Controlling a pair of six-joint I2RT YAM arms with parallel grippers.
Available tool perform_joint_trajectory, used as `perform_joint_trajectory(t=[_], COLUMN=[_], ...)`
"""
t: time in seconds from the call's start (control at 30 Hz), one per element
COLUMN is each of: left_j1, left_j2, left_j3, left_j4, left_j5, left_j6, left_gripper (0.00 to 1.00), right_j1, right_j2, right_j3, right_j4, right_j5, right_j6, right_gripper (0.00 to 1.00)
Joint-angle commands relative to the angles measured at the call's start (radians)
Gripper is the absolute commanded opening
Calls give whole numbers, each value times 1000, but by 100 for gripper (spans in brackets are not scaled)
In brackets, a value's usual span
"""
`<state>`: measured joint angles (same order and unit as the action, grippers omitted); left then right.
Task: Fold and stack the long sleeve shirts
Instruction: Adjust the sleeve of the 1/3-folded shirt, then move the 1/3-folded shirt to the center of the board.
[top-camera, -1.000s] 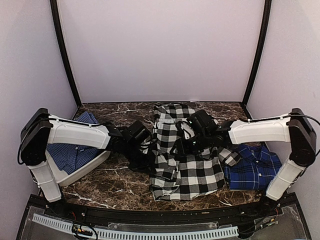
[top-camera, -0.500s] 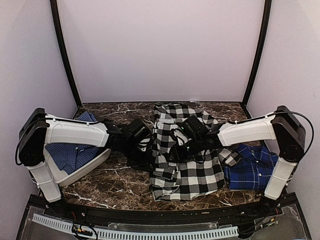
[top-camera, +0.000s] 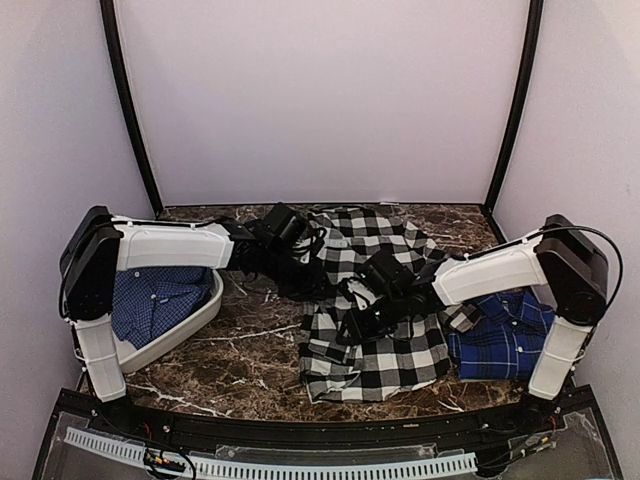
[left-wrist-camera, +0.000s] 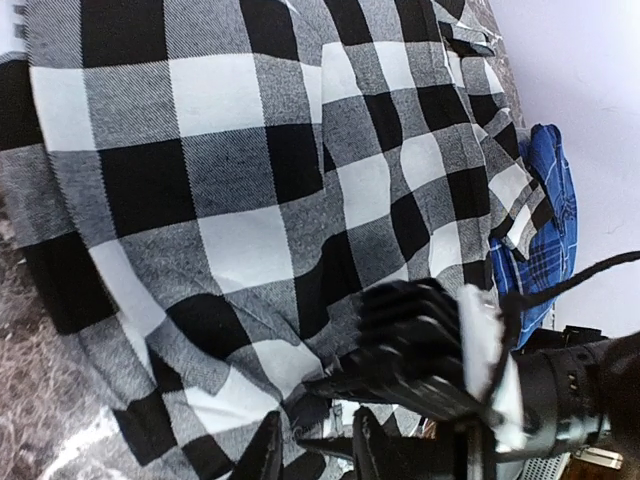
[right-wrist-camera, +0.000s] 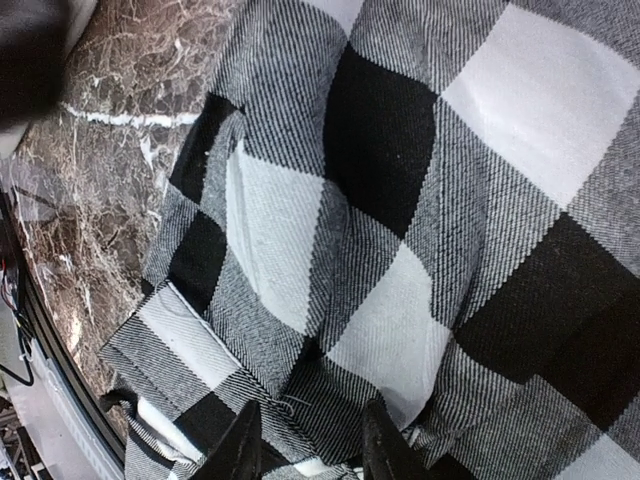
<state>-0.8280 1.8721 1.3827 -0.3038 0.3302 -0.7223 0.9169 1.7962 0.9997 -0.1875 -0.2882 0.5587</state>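
**Task status.** One blue plaid shirt (top-camera: 505, 335) lies folded at the right of the surface (top-camera: 250, 350). The checked shirt (top-camera: 375, 340) sits mid-surface, part-folded and rumpled, not yet stacked. My right claw (right-wrist-camera: 305, 445) is part-open at a fold of its cloth. My left claw (left-wrist-camera: 315, 450) shows a narrow gap above the cloth; I cannot tell whether it grips. No lettering or label is legible.

Top cam looks down from behind; 2 wrist cams close-up, all share checked shirt (top-camera: 392, 352).
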Motion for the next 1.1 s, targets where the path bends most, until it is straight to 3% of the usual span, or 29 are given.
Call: perform_joint_trajectory(t=[0.0, 0.23, 0.4, 0.7, 1.07], left_j1=[42, 87, 90, 103, 105], left_j2=[74, 154, 102, -86, -78], left_j3=[-56, -115, -120, -233, -375], left_j4=[138, 200, 161, 102, 148], left_j5=[124, 176, 164, 109, 268], left_j6=[-7, 3, 20, 10, 27], left_gripper=[23, 23, 24, 29, 39], right_j1=[-4, -136, -214, -314, -376], right_j2=[-89, -106, -42, 203, 525], right_j3=[11, 103, 219, 482, 769], right_j4=[-27, -15, 7, 67, 106], right_j5=[66, 58, 16, -148, -280], right_j6=[0, -34, -64, -86, -21], right_gripper=[33, 34, 35, 34, 32])
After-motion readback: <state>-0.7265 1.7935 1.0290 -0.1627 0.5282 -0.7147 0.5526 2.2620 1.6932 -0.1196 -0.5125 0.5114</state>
